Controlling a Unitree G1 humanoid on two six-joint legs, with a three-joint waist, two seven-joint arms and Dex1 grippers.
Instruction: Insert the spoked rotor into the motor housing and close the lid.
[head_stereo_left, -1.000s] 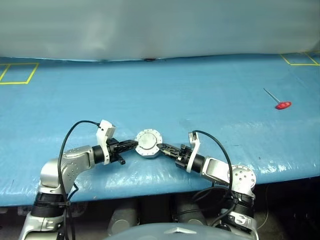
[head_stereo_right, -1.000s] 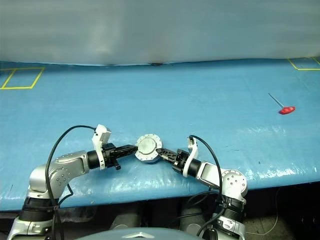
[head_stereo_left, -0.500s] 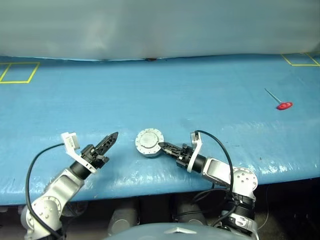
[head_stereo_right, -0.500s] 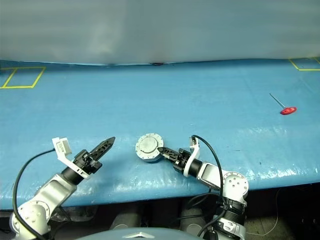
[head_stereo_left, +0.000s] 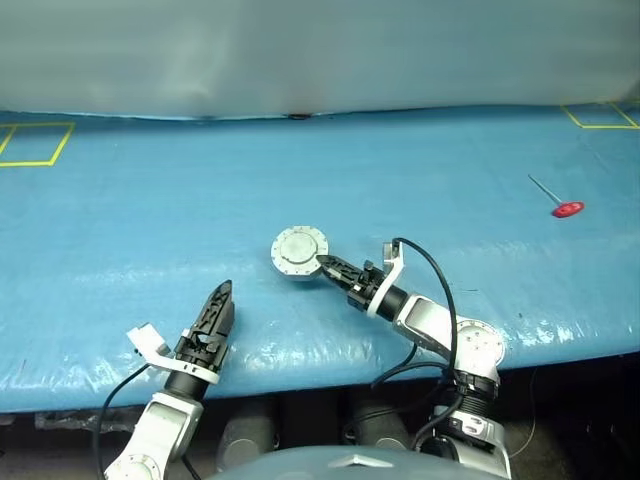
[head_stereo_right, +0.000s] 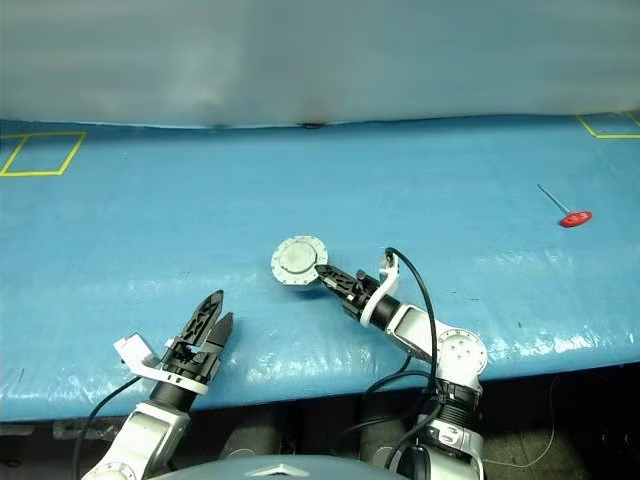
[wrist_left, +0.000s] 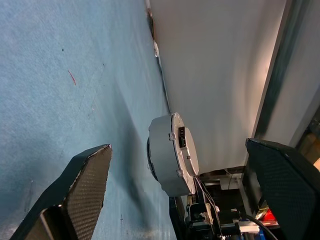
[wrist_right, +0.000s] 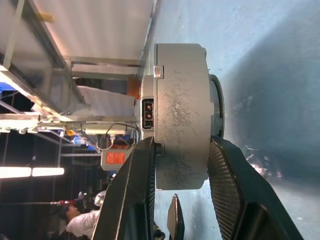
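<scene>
Blue-covered table (head_stereo_left: 420, 180), motor housing (head_stereo_left: 299, 251) lidded at centre near edge.
I see my right gripper (head_stereo_left: 322, 265) clamped across the housing's thickness; my left gripper (head_stereo_right: 212, 322) stands wide apart, near-left, empty.

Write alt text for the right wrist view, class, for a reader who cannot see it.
The right claw grips the round grey motor housing by its side wall, one black finger on each side, over the blue table cover. The lid is closed on it.
</scene>
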